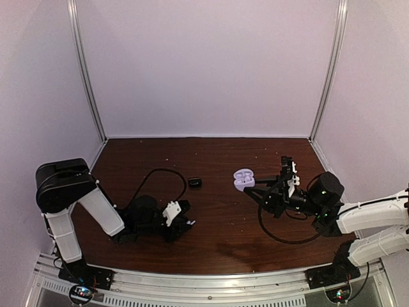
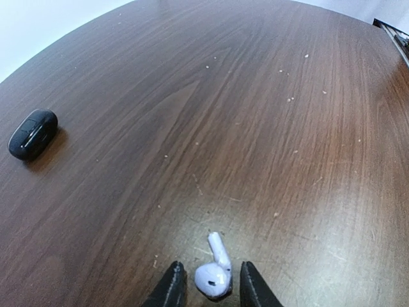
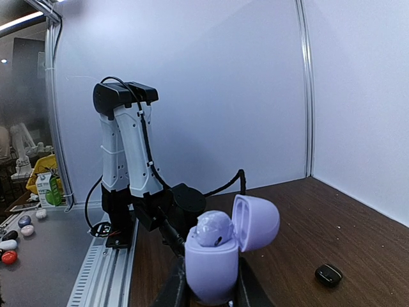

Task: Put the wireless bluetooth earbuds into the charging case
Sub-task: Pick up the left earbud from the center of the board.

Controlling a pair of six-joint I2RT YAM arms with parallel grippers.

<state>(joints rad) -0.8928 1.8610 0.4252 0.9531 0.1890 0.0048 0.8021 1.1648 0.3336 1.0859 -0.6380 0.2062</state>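
One pale lavender-white earbud (image 2: 215, 272) lies on the table between the fingertips of my left gripper (image 2: 211, 284). The jaws are open, with a small gap on each side of it. In the top view the left gripper (image 1: 184, 222) sits low on the table at front left. My right gripper (image 3: 209, 284) is shut on the lavender charging case (image 3: 209, 265) and holds it upright, its lid (image 3: 257, 222) hinged open. The second earbud (image 3: 213, 229) sits in the case's mouth. In the top view the case (image 1: 243, 178) is at the right gripper's tip (image 1: 250, 187).
A small black oval object (image 1: 195, 183) lies on the table between the two arms; it also shows in the left wrist view (image 2: 33, 133) and the right wrist view (image 3: 330, 274). Black cables loop beside both arms. White walls enclose the table.
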